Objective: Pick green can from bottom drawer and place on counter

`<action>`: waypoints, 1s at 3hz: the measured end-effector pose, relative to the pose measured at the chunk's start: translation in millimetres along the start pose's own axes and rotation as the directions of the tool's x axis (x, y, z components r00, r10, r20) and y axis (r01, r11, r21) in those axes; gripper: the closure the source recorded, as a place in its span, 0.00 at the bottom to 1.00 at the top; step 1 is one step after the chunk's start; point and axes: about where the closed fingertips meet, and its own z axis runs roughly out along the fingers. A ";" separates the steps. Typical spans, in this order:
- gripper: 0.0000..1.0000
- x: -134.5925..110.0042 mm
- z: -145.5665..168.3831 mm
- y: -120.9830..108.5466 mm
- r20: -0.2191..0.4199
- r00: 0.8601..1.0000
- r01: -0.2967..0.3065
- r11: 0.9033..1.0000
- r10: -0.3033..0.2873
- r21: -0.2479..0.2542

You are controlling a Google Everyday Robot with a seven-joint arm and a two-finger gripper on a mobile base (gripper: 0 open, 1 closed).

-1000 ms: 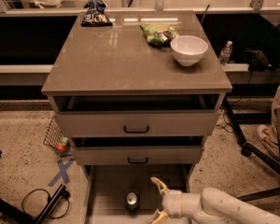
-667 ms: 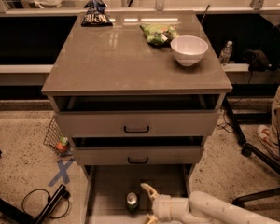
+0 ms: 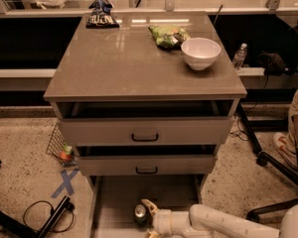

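Note:
The green can (image 3: 139,212) stands upright on the pale floor of the open bottom drawer (image 3: 139,190), near its front, and its silver top shows. My gripper (image 3: 148,220) reaches in from the lower right at the bottom edge of the view. It is open, with its upper finger (image 3: 148,204) just right of the can's top; the lower finger is mostly cut off by the frame edge. The can sits at the mouth of the jaws; I cannot tell whether they touch it. The counter (image 3: 134,63) is the grey-brown top of the cabinet.
On the counter stand a white bowl (image 3: 200,52), a green snack bag (image 3: 168,35) and a dark bag (image 3: 100,19). The two upper drawers stand slightly open. A clear bottle (image 3: 240,56) is at the right, a chair base (image 3: 278,162) lower right, a wire basket (image 3: 59,145) left.
My gripper has moved left across the bottom drawer, from well right of the green can to right beside it. The can has not moved.

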 end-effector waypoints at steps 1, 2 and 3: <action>0.00 2.2 8.4 -0.4 -0.015 1.000 0.001 1.000 -0.001 0.001; 0.00 13.8 16.9 -8.3 -0.003 1.000 0.011 1.000 -0.011 0.001; 0.00 31.5 17.4 -37.3 0.000 1.000 0.027 1.000 -0.027 0.014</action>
